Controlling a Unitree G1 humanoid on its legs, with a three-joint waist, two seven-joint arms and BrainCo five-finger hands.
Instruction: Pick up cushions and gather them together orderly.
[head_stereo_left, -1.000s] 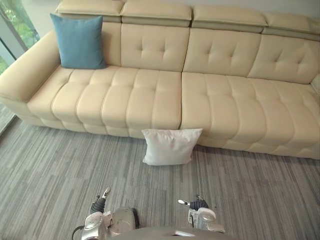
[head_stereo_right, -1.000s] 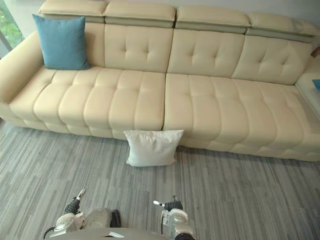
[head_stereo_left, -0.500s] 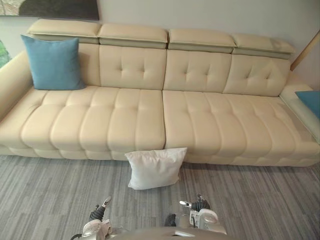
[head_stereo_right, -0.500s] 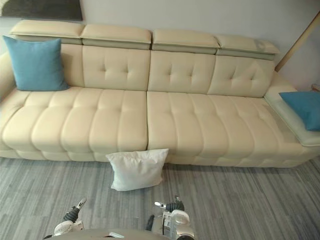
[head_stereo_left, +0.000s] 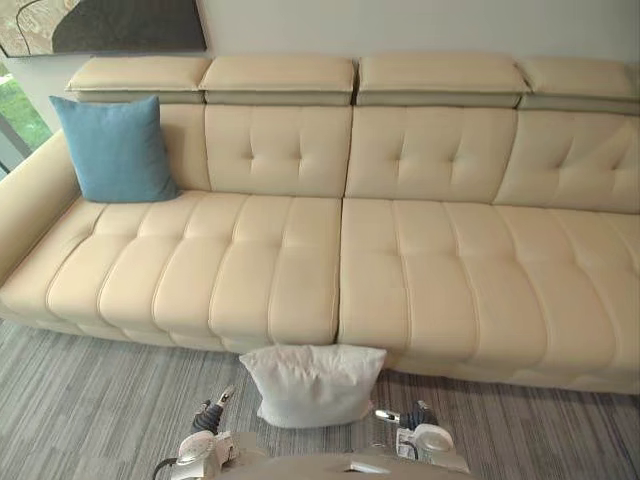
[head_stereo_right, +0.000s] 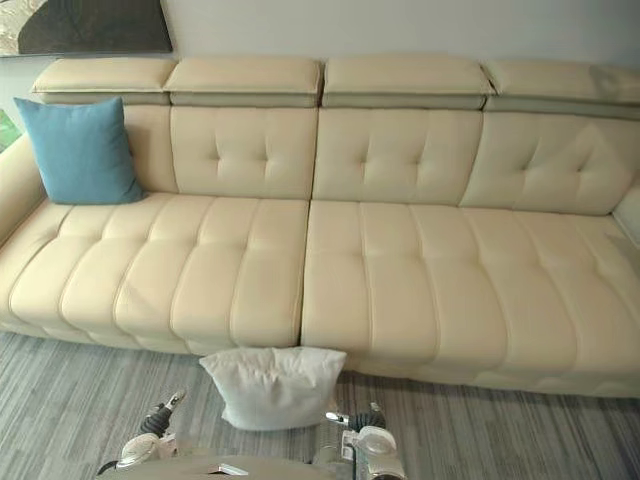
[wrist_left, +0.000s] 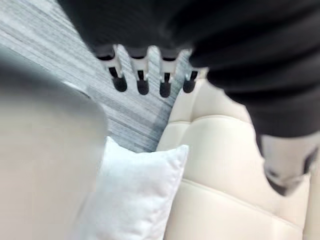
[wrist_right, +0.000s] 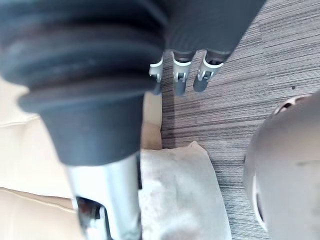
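The camera has shifted nearer; the cushions themselves lie unmoved. A square teal fabric cushion (head_stereo_left: 117, 148) leans at the cream leather sofa's (head_stereo_left: 400, 260) left end. The left robot hand (wrist_left: 142, 82) has straight fingers and is empty. A plump white cushion (head_stereo_left: 315, 385), probably light and squashy and best taken by its side edges, leans on the sofa front. The right robot hand (wrist_right: 180, 75) is likewise spread. No writing is legible.

On the sofa (head_stereo_left: 420, 270), blue cushion (head_stereo_left: 116, 148); on carpet (head_stereo_left: 90, 410), seemingly, white cushion (head_stereo_left: 315, 385).

The sofa (head_stereo_left: 340, 270) is cut off at its right end. Above its left end, a wall picture (head_stereo_left: 100, 25) is cropped at the top. The white cushion (wrist_left: 135, 195) at the sofa's front runs off the left wrist view's edge.
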